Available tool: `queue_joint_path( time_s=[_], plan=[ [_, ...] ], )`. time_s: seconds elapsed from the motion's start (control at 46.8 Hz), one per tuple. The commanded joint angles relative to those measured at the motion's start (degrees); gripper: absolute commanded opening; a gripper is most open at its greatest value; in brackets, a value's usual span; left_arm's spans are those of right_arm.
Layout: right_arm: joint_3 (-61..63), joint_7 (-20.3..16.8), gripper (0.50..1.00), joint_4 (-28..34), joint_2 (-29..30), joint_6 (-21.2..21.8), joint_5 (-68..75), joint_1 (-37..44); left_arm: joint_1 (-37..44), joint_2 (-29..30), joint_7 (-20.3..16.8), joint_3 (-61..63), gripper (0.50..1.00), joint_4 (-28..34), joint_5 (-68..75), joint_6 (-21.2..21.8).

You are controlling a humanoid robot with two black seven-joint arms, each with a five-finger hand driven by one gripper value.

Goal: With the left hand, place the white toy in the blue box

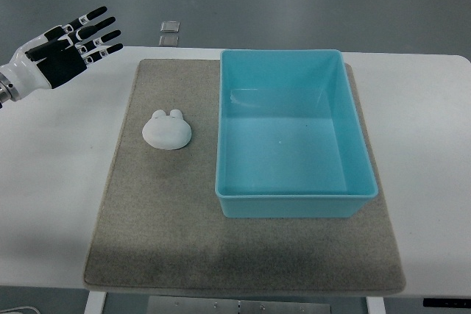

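Note:
A white toy [167,130], rounded with two small ears, lies on the grey mat [147,218] left of the blue box [294,202]. The blue box is an open, empty rectangular bin on the mat's right half. My left hand [73,45] is black and white, held above the table's far left corner, fingers spread and holding nothing. It is well up and left of the toy. My right hand is out of view.
The mat lies on a white table [51,182]. Two small grey squares [170,33] sit on the floor beyond the table's far edge. The table's front edge runs along the bottom of the picture.

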Motion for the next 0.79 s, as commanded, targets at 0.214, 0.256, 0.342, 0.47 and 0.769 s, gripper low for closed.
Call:
queue_joint_path(
  time_s=[0.214,0.256,0.342,0.47,0.769],
  plan=[
    [0.0,0.0,0.936,0.0,0.0,0.0,0.06,0.0,-0.21,0.08,-0.96,-0.18,0.996,1.06,0.27,0.0],
    [0.0,0.0,0.936,0.0,0.0,0.0,-0.03,0.0,-0.47,0.16,-0.96,-0.26,0.996,1.41,1.23,0.0],
    [0.0,0.0,0.936,0.09,0.0,0.0,0.06,0.0,-1.52,0.25,-1.05,-1.14,0.996,1.59,6.06,0.0],
    [0.0,0.0,0.936,0.0,0.0,0.0,-0.03,0.0,-1.88,0.25,-1.57,-3.51,0.996,1.5,18.36,0.0],
    [0.0,0.0,0.936,0.0,0.0,0.0,0.06,0.0,-2.49,1.22,-5.53,-4.4,0.994,0.71,40.34,0.0]
  ],
)
